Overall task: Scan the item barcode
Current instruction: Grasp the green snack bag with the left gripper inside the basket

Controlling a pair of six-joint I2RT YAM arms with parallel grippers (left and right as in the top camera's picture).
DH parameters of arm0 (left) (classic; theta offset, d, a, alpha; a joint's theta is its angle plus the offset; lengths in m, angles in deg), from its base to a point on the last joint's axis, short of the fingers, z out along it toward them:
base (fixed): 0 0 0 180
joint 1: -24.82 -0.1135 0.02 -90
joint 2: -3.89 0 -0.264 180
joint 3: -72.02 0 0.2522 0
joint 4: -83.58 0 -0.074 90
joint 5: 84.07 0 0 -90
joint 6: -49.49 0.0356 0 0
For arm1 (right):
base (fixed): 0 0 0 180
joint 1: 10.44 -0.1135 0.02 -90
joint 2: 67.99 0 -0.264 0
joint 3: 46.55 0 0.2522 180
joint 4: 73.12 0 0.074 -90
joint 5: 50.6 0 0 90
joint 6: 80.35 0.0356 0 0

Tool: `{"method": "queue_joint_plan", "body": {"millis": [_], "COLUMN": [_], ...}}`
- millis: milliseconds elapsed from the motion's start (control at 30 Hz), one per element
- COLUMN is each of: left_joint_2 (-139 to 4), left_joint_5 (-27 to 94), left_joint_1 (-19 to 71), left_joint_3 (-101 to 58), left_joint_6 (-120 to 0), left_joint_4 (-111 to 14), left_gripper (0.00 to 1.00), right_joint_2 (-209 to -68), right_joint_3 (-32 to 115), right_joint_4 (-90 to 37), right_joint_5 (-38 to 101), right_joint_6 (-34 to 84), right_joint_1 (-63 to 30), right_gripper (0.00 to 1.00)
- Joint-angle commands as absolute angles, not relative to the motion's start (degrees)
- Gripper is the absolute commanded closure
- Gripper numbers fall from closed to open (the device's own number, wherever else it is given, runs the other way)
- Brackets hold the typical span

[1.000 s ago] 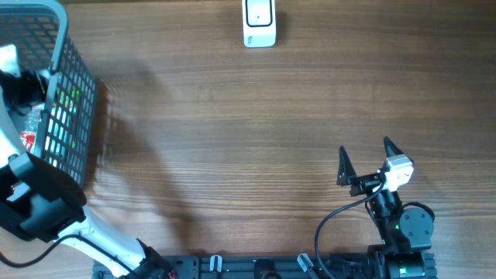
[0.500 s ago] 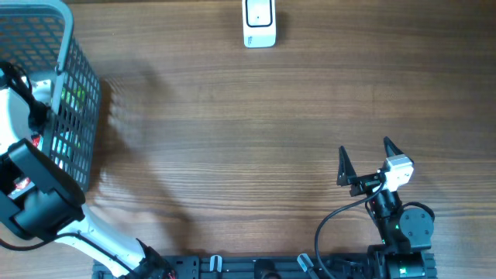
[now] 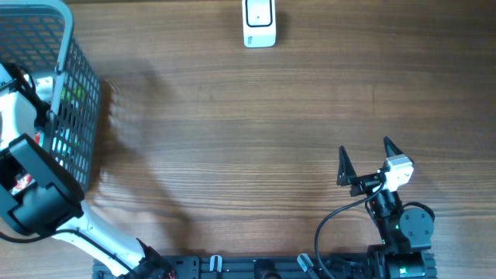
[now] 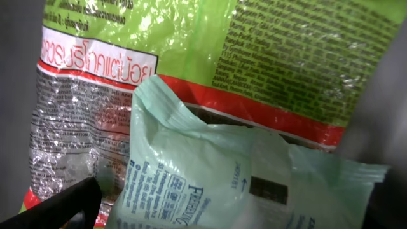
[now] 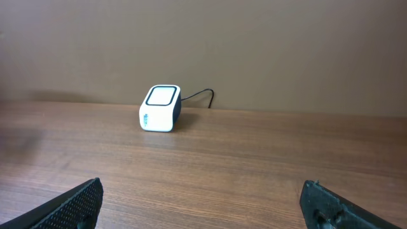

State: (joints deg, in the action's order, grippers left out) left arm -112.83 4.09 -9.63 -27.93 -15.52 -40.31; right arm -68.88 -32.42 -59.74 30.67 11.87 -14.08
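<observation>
So the only container here is the grey wire basket [image 3: 77, 85] sitting at the far left edge of the wooden table [image 3: 232, 139], and the left arm is reaching down into it from above. From the left wrist cam you're looking right at what's inside: at least 2 packets. There's a big bright green snack bag [image 4: 286, 57] with a red band, a clear window and Thai lettering, and lying on top of it a crinkly pale mint packet [image 4: 210, 184] with blue print. That mint one has a small dark rectangle [image 4: 268, 187] facing up at the camera, a bit right of the middle of the shot. The left gripper [image 4: 238, 197] has its jaws spread wide. You only see 1 black finger [image 4: 63, 203] clearly at the lower left, and nothing is pinched between them. The tips look close to the packets, but I can't tell if they actually touch. In the overhead shot a bit of green shows through the mesh on the basket's right wall. The white scanner [image 3: 259, 23] sits at the far edge of the table near the middle, well apart from the basket, with a thin dark cable [image 5: 200, 95] running off behind it. The right gripper [image 3: 364, 147] is over at the near right, jaws wide apart and empty, pointing toward the scanner across bare wood.
</observation>
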Motion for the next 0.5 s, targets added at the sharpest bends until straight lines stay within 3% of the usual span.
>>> {"method": "queue_joint_plan", "body": {"millis": [0,467], "left_joint_2": [-114.9,-113.9], "left_joint_5": [6.5,7.4], "left_joint_1": [-9.4,-9.1], "left_joint_3": [-27.1,-29.9], "left_joint_6": [-15.7,-17.0], "left_joint_4": [-41.6,-43.3], "left_gripper": [0.00,0.00], "right_joint_2": [-68.5,-68.5], "right_joint_3": [-32.5,-32.5], "right_joint_4": [-59.9,-59.9], "right_joint_5": [31.0,31.0], "right_joint_6": [11.2,11.2], "right_joint_1": [-13.8,-13.8], "right_gripper": [0.00,0.00]}}
